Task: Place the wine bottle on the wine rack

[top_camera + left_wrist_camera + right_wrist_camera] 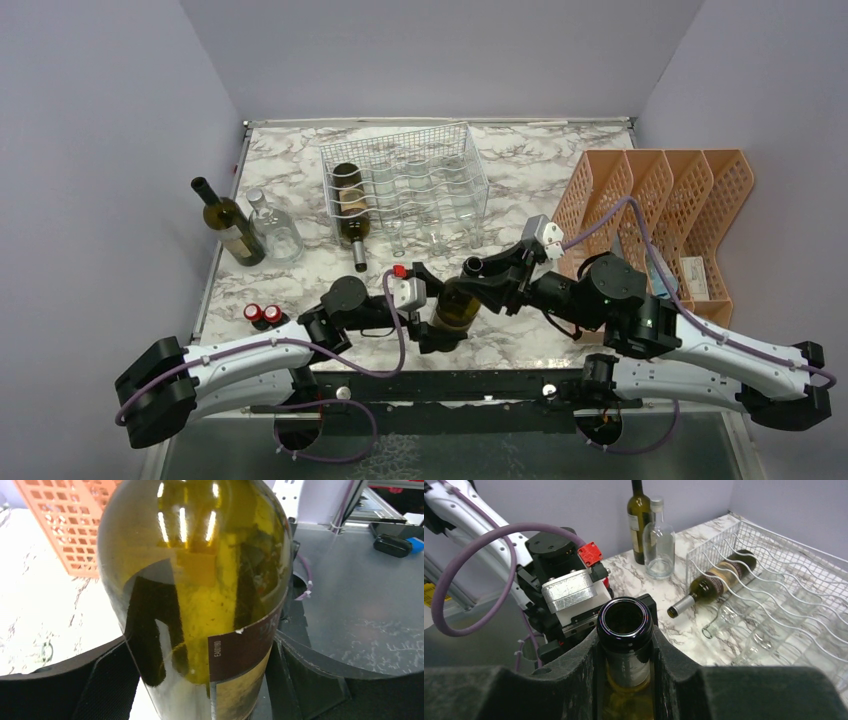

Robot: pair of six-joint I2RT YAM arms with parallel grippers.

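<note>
Bottle point(455, 306) held at near table edge: body clamped by left gripper point(440, 324), neck clamped by right gripper point(492, 276). Long axis tilted, mouth aimed up and away. Rack point(405, 185) set beyond, slightly left; leftmost cradle taken by other bottle point(349, 205).

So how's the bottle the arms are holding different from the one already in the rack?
The held bottle is off the wine rack, in front of it; the racked bottle lies in its leftmost cradle, neck toward the arms. The left gripper clamps the held bottle's body and the right gripper its neck; nothing grips the racked bottle. Both are green glass with labels.
</note>
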